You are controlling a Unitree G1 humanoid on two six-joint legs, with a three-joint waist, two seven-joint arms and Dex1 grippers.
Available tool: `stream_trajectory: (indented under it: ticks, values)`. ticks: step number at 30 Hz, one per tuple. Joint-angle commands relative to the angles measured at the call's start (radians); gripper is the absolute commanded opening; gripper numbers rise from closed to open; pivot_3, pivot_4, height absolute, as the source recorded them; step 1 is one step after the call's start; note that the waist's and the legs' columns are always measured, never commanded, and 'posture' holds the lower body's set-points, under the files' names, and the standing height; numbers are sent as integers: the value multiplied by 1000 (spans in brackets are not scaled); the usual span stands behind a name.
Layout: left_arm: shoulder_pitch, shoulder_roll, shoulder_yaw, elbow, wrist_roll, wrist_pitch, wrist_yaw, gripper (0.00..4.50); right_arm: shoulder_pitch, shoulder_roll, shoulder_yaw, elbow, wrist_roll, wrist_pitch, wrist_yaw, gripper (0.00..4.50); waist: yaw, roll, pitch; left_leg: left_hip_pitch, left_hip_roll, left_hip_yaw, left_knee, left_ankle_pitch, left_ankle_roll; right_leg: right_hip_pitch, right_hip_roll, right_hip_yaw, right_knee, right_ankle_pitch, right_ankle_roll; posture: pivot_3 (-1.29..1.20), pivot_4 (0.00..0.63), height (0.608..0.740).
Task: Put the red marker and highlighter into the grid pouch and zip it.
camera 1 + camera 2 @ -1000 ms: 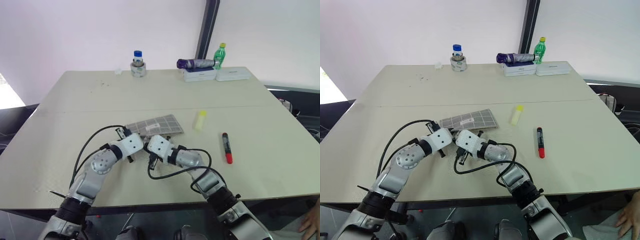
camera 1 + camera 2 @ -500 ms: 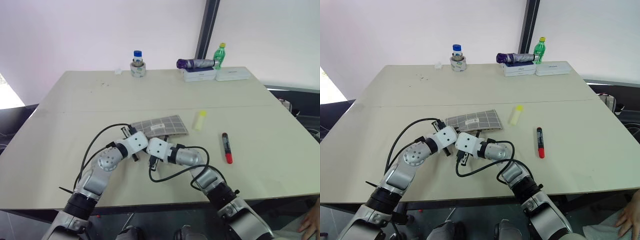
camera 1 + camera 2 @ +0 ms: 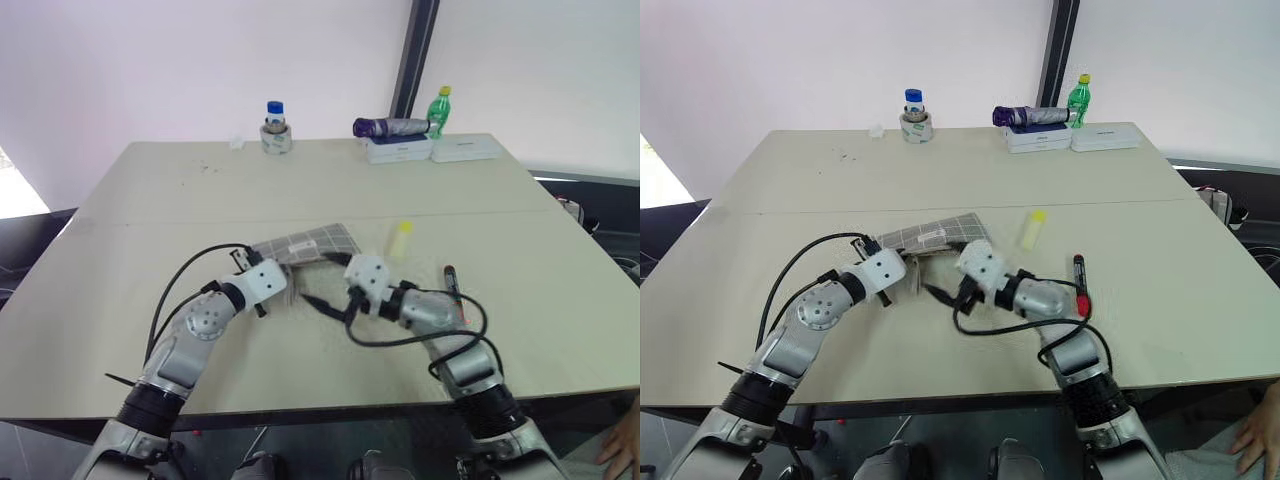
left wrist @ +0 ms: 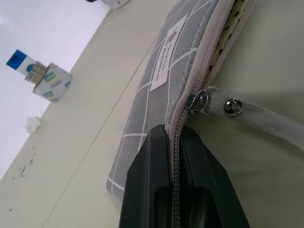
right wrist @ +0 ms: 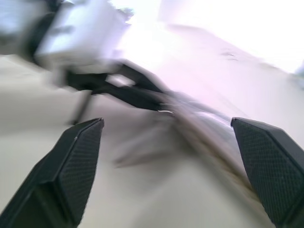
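Since a second ago, the right end effector [image 3: 322,301] has let go and pulled away to the right, and its two black fingers [image 5: 76,161] are now spread wide apart with nothing between them. One second ago it sat close against the left end effector at the near edge of the grid pouch [image 3: 305,246].

Now the left end effector [image 4: 176,156] is pressed together, pinching the zipper edge of the pouch at its near corner. In the left wrist view the zipper line runs right between the two fingers, with the small metal pull [image 4: 197,100] just past them. A clear strap with a round snap [image 4: 232,106] hangs from the pull. The pouch looks partly open farther along.

Near the middle of the worktop, the pouch is held up at its near edge by the left end effector, with its white label [image 4: 170,53] facing up. The highlighter [image 3: 400,240] lies just to the right of the pouch, not touching it. The red marker [image 3: 1079,282] lies farther right, behind the right arm.

At the far edge stand a jar with a blue lid [image 3: 275,127], a green bottle [image 3: 439,110], a folded purple umbrella [image 3: 390,127] and two white boxes [image 3: 432,149].
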Motion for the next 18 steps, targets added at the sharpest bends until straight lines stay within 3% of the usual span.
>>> stream_trajectory:
  ticks: [1, 7, 12, 18]
  values:
    - [1, 26, 45, -11, 7, -45, 39, 0, 54, -14, -119, -91, 60, 22, -70, 4464, 6, 0, 0, 0, 0, 0, 0, 0, 0, 0, 0, 0, 0, 0, 0, 0, 150, 738]
    - [15, 34, 58, -4, -1, -62, 46, 0, 266, 21, -243, -256, 77, -29, -226, 4464, 20, 0, 0, 0, 0, 0, -1, 0, 0, 0, 0, 0, -1, 0, 0, 0, 150, 738]
    - [21, 36, 57, 6, -4, -82, 44, 0, 545, 79, -374, -316, 20, -190, -368, 4464, 24, 0, 0, 0, -1, 0, -1, -1, 1, 1, -1, 0, -2, 0, 0, 0, 150, 738]
    - [15, 32, 47, 31, -3, -103, 37, 0, 686, 106, -386, -287, -12, -244, -433, 4464, 17, 0, 0, 1, 0, -1, -1, -3, 4, 1, 1, 0, -1, 0, -1, 0, 150, 738]
